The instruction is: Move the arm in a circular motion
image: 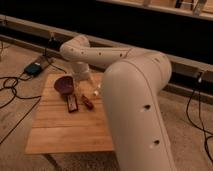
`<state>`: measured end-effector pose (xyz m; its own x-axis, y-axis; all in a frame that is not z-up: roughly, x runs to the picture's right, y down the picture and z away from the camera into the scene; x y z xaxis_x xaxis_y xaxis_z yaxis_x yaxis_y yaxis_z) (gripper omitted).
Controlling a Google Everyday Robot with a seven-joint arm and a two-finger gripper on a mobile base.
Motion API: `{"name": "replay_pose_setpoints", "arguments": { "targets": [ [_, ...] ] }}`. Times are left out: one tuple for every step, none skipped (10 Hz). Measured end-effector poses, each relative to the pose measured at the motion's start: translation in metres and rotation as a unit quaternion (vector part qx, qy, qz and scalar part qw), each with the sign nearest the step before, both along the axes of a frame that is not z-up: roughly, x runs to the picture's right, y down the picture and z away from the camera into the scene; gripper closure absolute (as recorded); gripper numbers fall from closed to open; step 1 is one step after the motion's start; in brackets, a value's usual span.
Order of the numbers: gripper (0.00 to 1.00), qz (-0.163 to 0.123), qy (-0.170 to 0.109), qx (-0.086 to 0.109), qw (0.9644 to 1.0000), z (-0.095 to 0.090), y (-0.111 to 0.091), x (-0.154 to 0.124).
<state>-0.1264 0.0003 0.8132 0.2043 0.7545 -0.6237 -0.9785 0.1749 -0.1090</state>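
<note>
The cream-white arm fills the right foreground with a thick rounded segment dotted with dark screw holes. It reaches up and left to a bend, then turns down toward the wooden table. The pale gripper hangs over the table's far edge, just right of a dark purple bowl. It holds nothing that I can see.
A dark flat bar and a reddish-brown item lie on the table near the bowl. The arm hides the table's right part. Black cables and a blue device lie on the floor at left. A dark wall runs behind.
</note>
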Motion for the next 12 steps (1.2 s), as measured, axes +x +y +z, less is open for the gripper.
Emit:
{"name": "replay_pose_setpoints", "arguments": {
  "targets": [
    [0.35,-0.011,-0.009,-0.005,0.9999,0.002,0.006,-0.013],
    [0.35,-0.025,-0.022,-0.009,0.9994,-0.001,0.013,-0.029],
    [0.35,-0.035,-0.035,-0.012,0.9987,-0.010,0.021,-0.040],
    [0.35,-0.038,-0.046,-0.013,0.9982,-0.018,0.028,-0.047],
    [0.35,-0.034,-0.047,-0.013,0.9982,-0.028,0.035,-0.046],
    [0.35,-0.026,-0.044,-0.013,0.9986,-0.035,0.041,-0.042],
    [0.35,-0.017,-0.035,-0.011,0.9992,-0.042,0.044,-0.032],
    [0.35,-0.008,-0.022,-0.005,0.9997,-0.047,0.045,-0.018],
    [0.35,0.002,-0.013,0.001,0.9999,-0.051,0.043,-0.006],
    [0.35,0.011,-0.008,0.008,0.9999,-0.054,0.038,0.003],
    [0.35,0.018,-0.005,0.011,0.9998,-0.055,0.034,0.008],
    [0.35,0.027,-0.002,0.012,0.9996,-0.053,0.029,0.013]
  ]
}}
